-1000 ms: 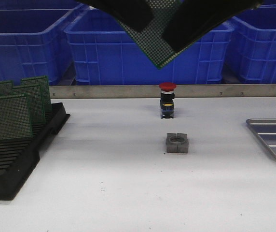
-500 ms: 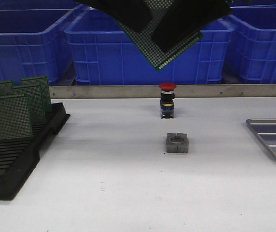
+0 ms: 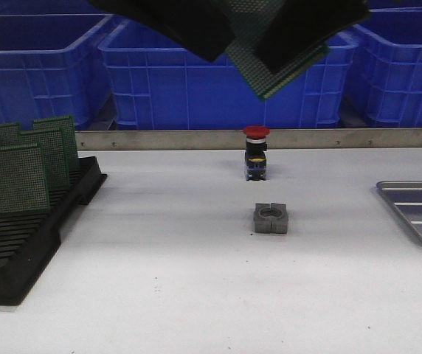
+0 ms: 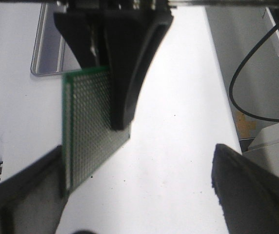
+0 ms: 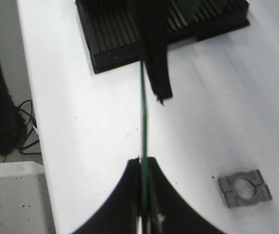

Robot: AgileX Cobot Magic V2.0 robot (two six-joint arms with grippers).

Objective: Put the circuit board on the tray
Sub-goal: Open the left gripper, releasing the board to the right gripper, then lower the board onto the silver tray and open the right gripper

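On the left side of the white table (image 3: 196,295), a black slotted rack (image 3: 19,251) holds several green perforated boards (image 3: 21,177) standing upright in its slots. Behind the table, a metal rail (image 3: 159,139) runs along the far edge, with blue bins (image 3: 181,81) stacked beyond it.

High above the table centre, both arms meet at the top of the front view. The left gripper (image 4: 129,190) has its jaws spread wide apart; one dark finger (image 4: 22,195) lies next to the lower corner of the circuit board (image 4: 88,131), the other stands well clear of it. Whether that near finger touches the board cannot be told.

The circuit board (image 3: 281,70) hangs in the air, tilted, one corner pointing downward. The right gripper (image 5: 143,163) is pressed together on the board (image 5: 143,122), which shows edge-on between its two fingers in the right wrist view.

Below the board, on the table near the rail, a push-button switch with a red cap (image 3: 256,153) stands upright. Just in front of it, apart, lies a grey block with a round hole (image 3: 271,218).

At the right edge of the table, the tray (image 3: 417,210) lies flat, partly cut off by the frame. It is well apart from the circuit board.
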